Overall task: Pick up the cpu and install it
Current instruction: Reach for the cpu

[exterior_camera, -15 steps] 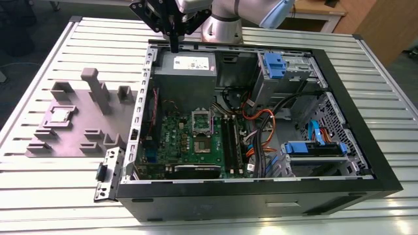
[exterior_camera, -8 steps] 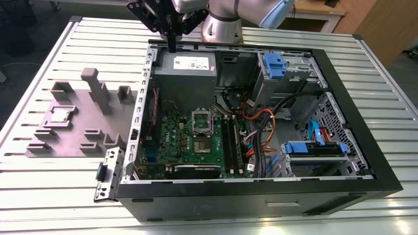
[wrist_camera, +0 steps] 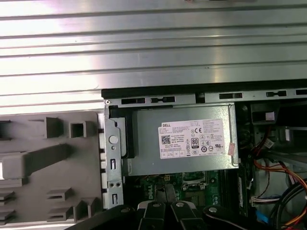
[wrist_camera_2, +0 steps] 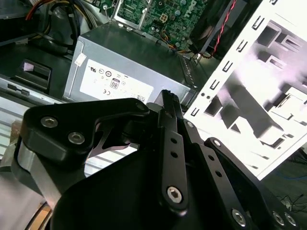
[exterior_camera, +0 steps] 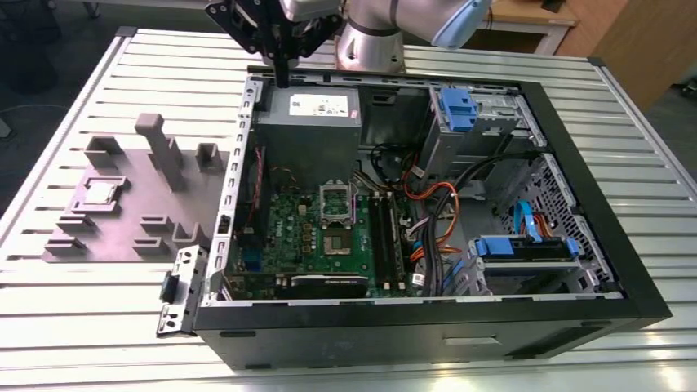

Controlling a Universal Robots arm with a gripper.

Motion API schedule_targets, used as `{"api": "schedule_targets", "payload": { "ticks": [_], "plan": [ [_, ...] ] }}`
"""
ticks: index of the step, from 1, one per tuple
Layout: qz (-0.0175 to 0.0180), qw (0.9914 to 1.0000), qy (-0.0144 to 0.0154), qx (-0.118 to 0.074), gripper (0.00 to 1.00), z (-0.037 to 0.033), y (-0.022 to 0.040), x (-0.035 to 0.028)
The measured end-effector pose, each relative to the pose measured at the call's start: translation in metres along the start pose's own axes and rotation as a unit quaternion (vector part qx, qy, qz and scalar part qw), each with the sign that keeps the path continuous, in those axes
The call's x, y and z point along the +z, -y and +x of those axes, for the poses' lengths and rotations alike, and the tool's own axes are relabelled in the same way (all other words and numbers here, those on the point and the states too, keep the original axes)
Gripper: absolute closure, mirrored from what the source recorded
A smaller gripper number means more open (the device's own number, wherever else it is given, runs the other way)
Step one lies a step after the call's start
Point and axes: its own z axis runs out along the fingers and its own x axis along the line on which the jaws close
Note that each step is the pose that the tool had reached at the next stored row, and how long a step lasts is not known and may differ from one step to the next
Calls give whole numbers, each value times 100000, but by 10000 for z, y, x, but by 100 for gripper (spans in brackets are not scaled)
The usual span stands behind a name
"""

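While the gripper (exterior_camera: 282, 80) hovers empty, fingers together, pick-up looks unstarted. The cpu (exterior_camera: 104, 190) lies apart, toward eight o'clock in the exterior view.

The table (exterior_camera: 65, 327) is shining like ribbed bare metal. The grey holder (exterior_camera: 120, 224) is looking like dull plastic. The cpu (exterior_camera: 101, 192) is gleaming pale silver. The power box (wrist_camera: 144, 143) is showing dull grey metal and a white paper sticker (wrist_camera: 192, 139). The gripper (exterior_camera: 281, 77) is looking smooth and black.
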Motion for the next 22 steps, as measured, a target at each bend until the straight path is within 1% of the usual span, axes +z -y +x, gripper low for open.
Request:
{"api": "schedule_targets", "payload": {
  "ticks": [22],
  "plan": [
    [0, 100000, 2, 3, 89, 109, 8, -3]
  ]
}}
